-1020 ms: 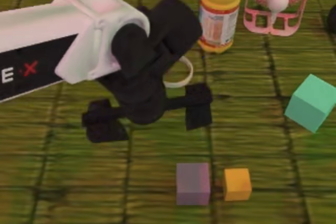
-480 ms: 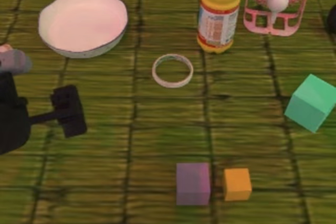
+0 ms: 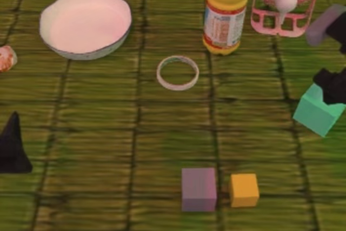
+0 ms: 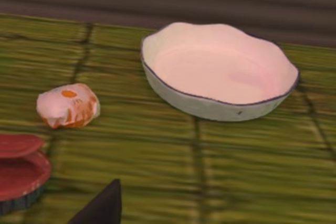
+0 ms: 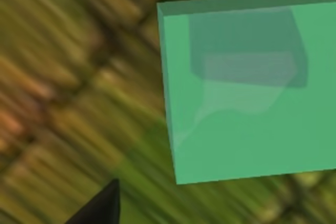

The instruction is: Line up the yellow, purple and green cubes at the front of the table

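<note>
R gripper point(image 3: 331, 86) sits at table's right edge, directly over green cube point(image 3: 316, 113), covering its far top corner; finger spread can't tell, contact w/ cube can't tell. R wrist view: cube face fills most of its right half, gripper shadow on it. Purple cube point(image 3: 199, 189) and yellow cube point(image 3: 244, 190) at front, side by side, small gap, yellow on the right. L gripper point(image 3: 12, 147) parked at left edge; finger state can't tell. Table point(image 3: 108, 144) also carries white bowl point(image 3: 85, 24), ring point(image 3: 178, 72), orange juice bottle point(image 3: 226, 12), pink fan point(image 3: 285, 2).

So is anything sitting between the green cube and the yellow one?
No. In the top view, only bare table separates the green cube from the yellow cube. The right claw is above the green cube.
</note>
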